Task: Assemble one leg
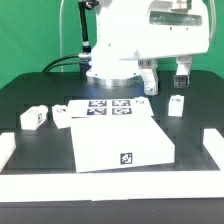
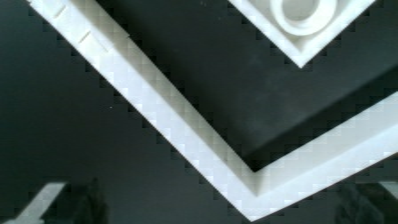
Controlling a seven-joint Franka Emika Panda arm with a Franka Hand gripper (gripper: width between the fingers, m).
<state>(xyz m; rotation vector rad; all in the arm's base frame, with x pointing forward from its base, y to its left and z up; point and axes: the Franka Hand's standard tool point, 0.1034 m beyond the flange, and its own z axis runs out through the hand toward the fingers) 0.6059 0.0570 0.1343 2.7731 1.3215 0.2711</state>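
Leg (image 1: pixel 176 105) lies on its side on the black table (image 1: pixel 30 92), at two o'clock from the white tabletop (image 1: pixel 120 142). The arm points straight down, its gripper (image 1: pixel 165 80) at the leg's eleven o'clock, jaws wide and empty.

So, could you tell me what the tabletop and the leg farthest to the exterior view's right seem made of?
The tabletop looks like matte white plastic, uniform and glare-free, though painted wood is possible. The leg looks alike: chunky white plastic with a printed tag.
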